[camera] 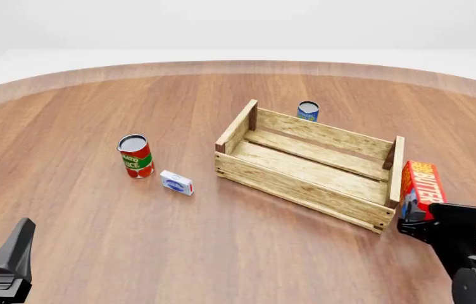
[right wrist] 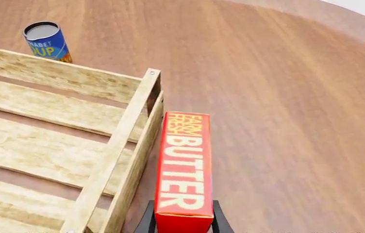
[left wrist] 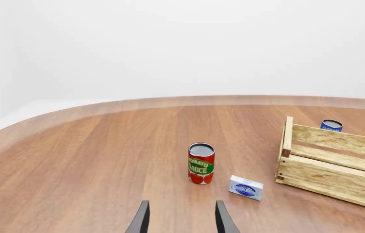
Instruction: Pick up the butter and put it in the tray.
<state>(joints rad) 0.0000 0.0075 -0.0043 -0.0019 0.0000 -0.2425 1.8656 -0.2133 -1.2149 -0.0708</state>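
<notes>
Right wrist view: butter [right wrist: 184,170] sits between the 2 fingers of right gripper [right wrist: 182,216], pinched at its near end, long axis running away from the pincer, just beside tray [right wrist: 114,160] end wall. Left gripper [left wrist: 180,218] spread, far off.

- Your butter [right wrist: 184,167] box is red-orange with big white letters and small yellow ones.
- Your tray [camera: 310,166] is pale wood.
- One can [camera: 136,156] is red and green.
- The other can [camera: 308,111] is blue.
- The small box [camera: 176,182] is white and blue.
- The desk [camera: 94,234] is brown wood with streaky lines.
- Your claws look black.
</notes>
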